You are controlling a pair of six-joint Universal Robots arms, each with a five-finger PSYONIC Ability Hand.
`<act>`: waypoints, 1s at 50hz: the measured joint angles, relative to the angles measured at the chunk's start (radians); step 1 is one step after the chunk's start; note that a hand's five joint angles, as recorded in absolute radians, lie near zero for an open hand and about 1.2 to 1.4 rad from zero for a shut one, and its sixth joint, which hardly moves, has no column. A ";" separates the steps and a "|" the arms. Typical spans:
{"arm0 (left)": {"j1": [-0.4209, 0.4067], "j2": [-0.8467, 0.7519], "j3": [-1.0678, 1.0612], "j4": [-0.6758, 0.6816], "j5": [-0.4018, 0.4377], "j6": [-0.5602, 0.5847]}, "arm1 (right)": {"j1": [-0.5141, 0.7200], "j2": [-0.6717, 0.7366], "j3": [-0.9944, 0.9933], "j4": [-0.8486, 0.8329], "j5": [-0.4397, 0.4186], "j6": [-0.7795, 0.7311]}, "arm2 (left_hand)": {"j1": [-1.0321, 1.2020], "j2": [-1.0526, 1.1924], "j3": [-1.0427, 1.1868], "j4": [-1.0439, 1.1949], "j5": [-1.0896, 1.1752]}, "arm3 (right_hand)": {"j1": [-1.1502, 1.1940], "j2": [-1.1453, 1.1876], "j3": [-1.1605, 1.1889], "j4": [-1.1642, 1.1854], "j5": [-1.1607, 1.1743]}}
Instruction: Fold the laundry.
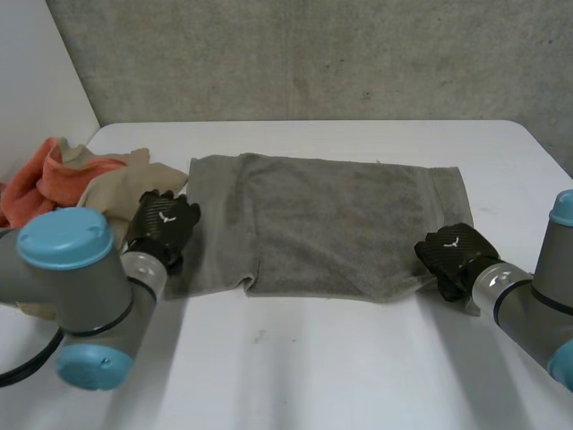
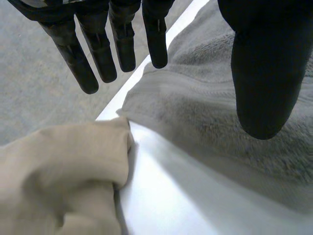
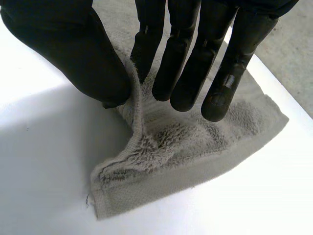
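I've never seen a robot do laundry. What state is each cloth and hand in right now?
Grey towel: spread on the table, one corner lifted into a ridge.
Right hand: pinching that corner.
Left hand: open, over the towel's opposite end.
Beige cloth: crumpled.
Orange cloth: crumpled.

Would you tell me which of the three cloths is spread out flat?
The grey towel, lying open at the centre; the beige cloth and the orange cloth lie crumpled together beside one end of it.

fuzzy grey terry towel (image 1: 331,224), smooth matt table (image 1: 358,358)
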 measured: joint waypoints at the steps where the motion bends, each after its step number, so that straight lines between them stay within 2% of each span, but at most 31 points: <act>1: 0.004 0.019 -0.022 -0.001 -0.004 -0.001 | -0.005 -0.002 0.002 0.001 0.001 0.005 | 0.000 0.000 0.000 0.000 0.000 | 0.000 0.000 0.000 0.000 0.000; 9: 0.019 0.084 -0.112 -0.013 -0.010 -0.030 | -0.033 -0.006 0.009 0.004 -0.001 0.014 | 0.022 0.046 0.040 0.051 0.062 | 0.000 0.000 0.000 0.000 0.000; 16: 0.020 0.053 -0.102 -0.085 0.018 -0.183 | -0.041 -0.005 0.010 0.004 -0.007 0.008 | 0.022 0.048 0.040 0.054 0.063 | 0.000 0.000 0.000 0.000 0.000; 21: 0.027 0.003 -0.066 -0.099 0.050 -0.226 | -0.041 -0.005 0.010 0.003 -0.007 0.003 | 0.022 0.057 0.051 0.064 0.072 | 0.000 0.000 0.000 0.000 0.000; 29: 0.043 -0.072 0.001 -0.101 0.088 -0.224 | -0.039 -0.005 0.021 -0.004 -0.006 0.000 | 0.082 0.099 0.095 0.107 0.112 | 0.000 0.000 0.000 0.000 0.000; 37: 0.044 -0.121 0.049 -0.099 0.088 -0.219 | -0.037 -0.005 0.032 -0.006 -0.004 -0.002 | 0.210 0.219 0.214 0.227 0.226 | 0.000 0.000 0.000 0.000 0.000; 46: 0.044 -0.144 0.076 -0.096 0.087 -0.218 | -0.037 -0.005 0.037 -0.006 -0.004 -0.003 | 0.256 0.269 0.265 0.274 0.229 | 0.000 0.000 0.000 0.000 0.000; 50: 0.044 -0.149 0.081 -0.093 0.087 -0.218 | -0.037 -0.005 0.038 -0.006 -0.003 -0.003 | 0.422 0.423 0.418 0.428 0.255 | 0.000 0.000 0.000 0.000 0.000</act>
